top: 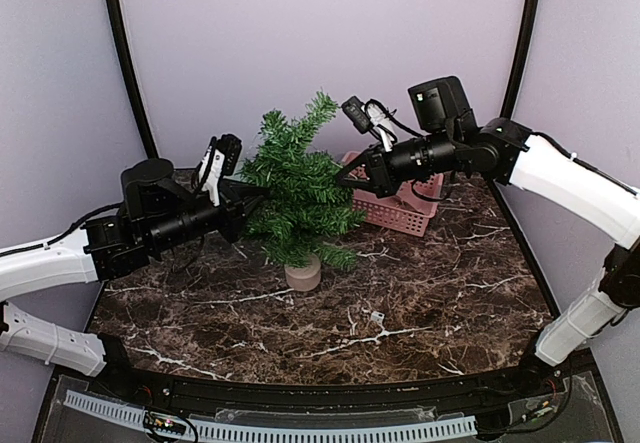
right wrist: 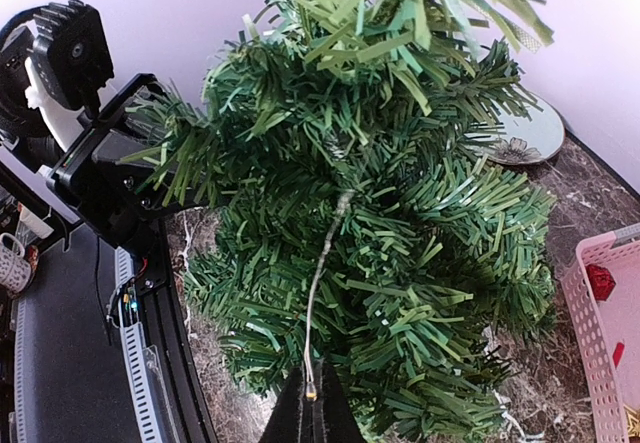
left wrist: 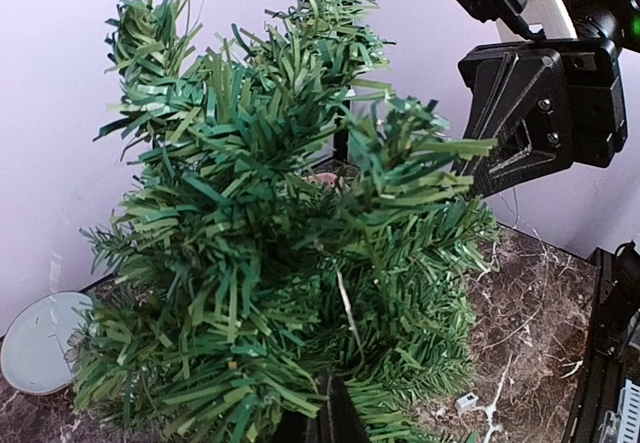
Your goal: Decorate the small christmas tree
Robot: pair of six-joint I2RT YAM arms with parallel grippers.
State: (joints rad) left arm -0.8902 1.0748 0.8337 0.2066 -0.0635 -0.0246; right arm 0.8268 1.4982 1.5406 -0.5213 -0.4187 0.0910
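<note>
The small christmas tree (top: 300, 183) stands upright on its tan base (top: 303, 275) at mid table, between both arms. My right gripper (top: 345, 173) pokes into its right side. In the right wrist view the tree (right wrist: 400, 213) fills the frame, and the right gripper (right wrist: 313, 395) is shut on a thin pale light wire (right wrist: 320, 273) with a small bulb at its tips. My left gripper (top: 262, 195) reaches in from the left. Seen from the left wrist, the left gripper (left wrist: 333, 388) is shut among the needles (left wrist: 260, 263). The wire (left wrist: 345, 308) runs down close to its tips; needles hide any pinch.
A pink basket (top: 400, 213) sits behind the tree to the right, holding a red ornament (right wrist: 600, 281). A round pale plate (left wrist: 35, 343) lies at the back left. The right arm's black wrist (left wrist: 530, 103) hangs close beside the tree.
</note>
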